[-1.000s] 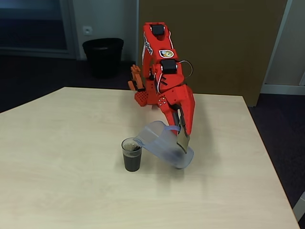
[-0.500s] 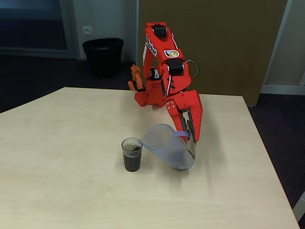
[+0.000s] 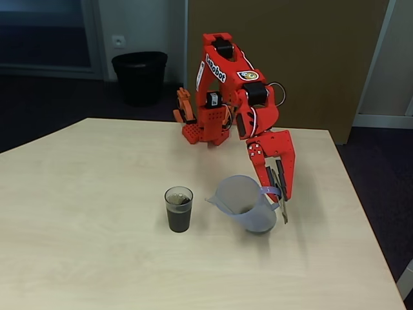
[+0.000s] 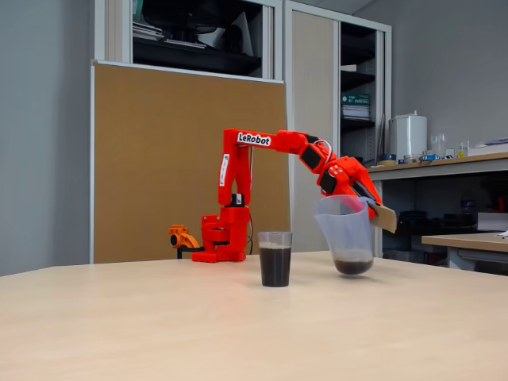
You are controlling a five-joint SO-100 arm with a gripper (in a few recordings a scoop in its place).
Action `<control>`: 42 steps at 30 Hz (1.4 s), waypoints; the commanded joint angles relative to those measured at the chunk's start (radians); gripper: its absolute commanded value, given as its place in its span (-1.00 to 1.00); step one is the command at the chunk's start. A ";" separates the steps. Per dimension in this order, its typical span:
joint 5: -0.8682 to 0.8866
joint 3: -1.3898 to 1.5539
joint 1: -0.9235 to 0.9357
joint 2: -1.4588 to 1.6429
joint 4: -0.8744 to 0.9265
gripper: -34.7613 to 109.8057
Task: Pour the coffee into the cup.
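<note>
The cup, a small clear tumbler, stands upright on the table and is over half full of dark coffee. To its right in both fixed views is a translucent spouted jug, tilted only slightly, spout toward the cup and apart from it. A little coffee lies in the jug's bottom. My red gripper is shut on the jug's handle. Whether the jug's base touches the table I cannot tell.
The arm's base stands at the table's far edge with a small orange part beside it. A black bin sits on the floor behind. The pale wooden table stretches wide to the left and front.
The jug has swung back from a steep pouring tilt over the cup to nearly upright. It has moved right, away from the cup, with the gripper.
</note>
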 commanded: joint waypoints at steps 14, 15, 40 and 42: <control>-0.472 -0.084 -0.170 -0.121 -0.103 -0.52; -0.503 -0.086 -0.170 -0.132 -0.123 -0.52; -0.569 -0.072 -0.166 -0.316 -0.477 -0.42; -0.543 -0.064 -0.166 -0.310 -0.477 -0.40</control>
